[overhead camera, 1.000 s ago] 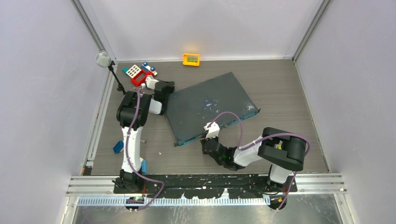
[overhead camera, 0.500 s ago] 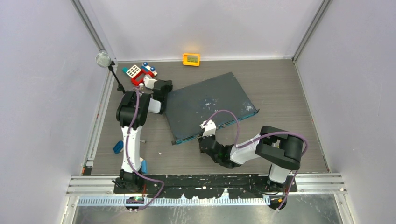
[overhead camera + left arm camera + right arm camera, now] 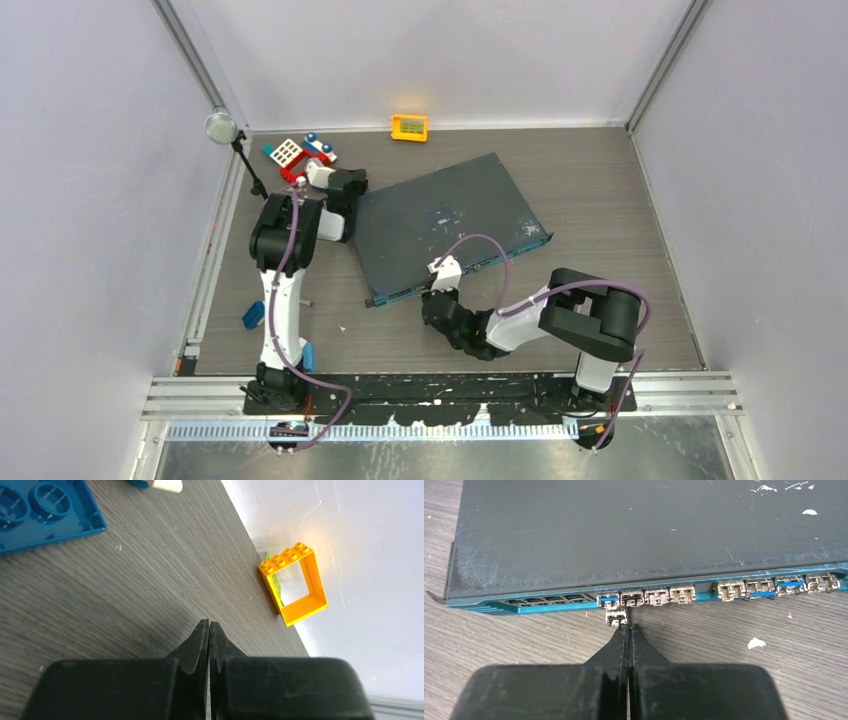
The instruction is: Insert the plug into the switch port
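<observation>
The right tool (image 3: 629, 628) stood shut, empty, beside the small silvery plug (image 3: 616, 617) at the flat dark-grey box's (image 3: 639, 530) teal-faced port (image 3: 608, 600); the left tool (image 3: 208, 626) was shut too.

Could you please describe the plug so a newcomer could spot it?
Find the large dark-grey box and its teal front face. Just ahead of the right gripper, the plug is the only metal piece jutting from the port row.

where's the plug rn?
Right wrist view, left of centre: the plug sits between the right fingers and the leftmost silver port on the switch.
</observation>
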